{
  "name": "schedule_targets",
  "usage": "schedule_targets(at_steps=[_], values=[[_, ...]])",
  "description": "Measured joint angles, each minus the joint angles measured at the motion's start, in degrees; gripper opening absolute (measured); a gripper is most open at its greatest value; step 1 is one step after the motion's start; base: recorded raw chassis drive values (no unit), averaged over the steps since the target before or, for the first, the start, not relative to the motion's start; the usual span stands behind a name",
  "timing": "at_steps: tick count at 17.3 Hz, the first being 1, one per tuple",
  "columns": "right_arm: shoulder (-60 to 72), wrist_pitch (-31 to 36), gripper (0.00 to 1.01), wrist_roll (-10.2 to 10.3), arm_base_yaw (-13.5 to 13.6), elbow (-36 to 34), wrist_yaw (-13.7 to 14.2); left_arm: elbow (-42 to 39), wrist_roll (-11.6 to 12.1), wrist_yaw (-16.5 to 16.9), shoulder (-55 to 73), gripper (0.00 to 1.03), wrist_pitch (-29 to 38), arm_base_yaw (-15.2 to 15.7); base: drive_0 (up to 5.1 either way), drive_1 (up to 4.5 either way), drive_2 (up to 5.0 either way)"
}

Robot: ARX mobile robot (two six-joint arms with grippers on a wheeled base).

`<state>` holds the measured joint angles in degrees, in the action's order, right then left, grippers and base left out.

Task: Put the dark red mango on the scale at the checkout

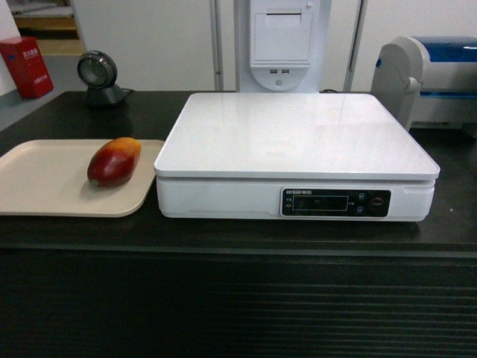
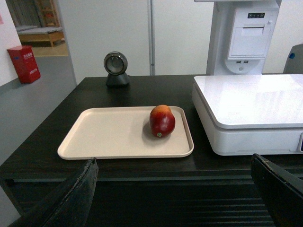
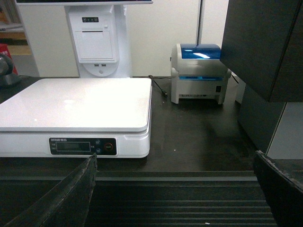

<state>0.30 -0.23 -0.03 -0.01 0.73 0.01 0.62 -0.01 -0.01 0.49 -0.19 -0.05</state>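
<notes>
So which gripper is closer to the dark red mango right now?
Left. The left gripper faces the dark red mango on its tray; the right gripper faces the scale, mango out of its view.

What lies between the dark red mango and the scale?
Only the raised rim of the beige tray, then a narrow strip of the black checkout counter. The mango lies near that rim, apart from the scale. The head view shows it.
</notes>
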Motion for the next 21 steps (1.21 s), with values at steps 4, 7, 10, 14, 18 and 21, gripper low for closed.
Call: schedule_targets(at_steps=[4, 7, 10, 14, 18, 21], values=[[0.0, 0.0, 0.98, 0.0, 0.0, 0.0, 0.0, 0.0, 0.0, 0.0, 0.0, 0.98, 0.0, 0.0, 0.0, 0.00, 0.0], [0.0, 0.0, 0.98, 0.0, 0.0, 0.0, 0.0, 0.0, 0.0, 0.0, 0.0, 0.98, 0.0, 0.0, 0.0, 0.00, 0.0], [0.0, 0.0, 0.98, 0.0, 0.0, 0.0, 0.0, 0.0, 0.0, 0.0, 0.0, 0.98, 0.0, 0.0, 0.0, 0.00, 0.0], [0.0, 0.0, 0.98, 0.0, 0.0, 0.0, 0.0, 0.0, 0.0, 0.0, 0.0, 0.98, 0.0, 0.0, 0.0, 0.00, 0.0], [0.0, 0.0, 0.98, 0.0, 0.0, 0.0, 0.0, 1.5, -0.8, -6.3, 2.3, 0.98, -4.5, -2.1, 0.0, 0.00, 0.0], [0.0, 0.0, 0.98, 0.0, 0.0, 0.0, 0.0, 6.0, -0.7, -10.2, 18.6, 0.98, 5.4, 3.8, 0.0, 0.00, 0.0]])
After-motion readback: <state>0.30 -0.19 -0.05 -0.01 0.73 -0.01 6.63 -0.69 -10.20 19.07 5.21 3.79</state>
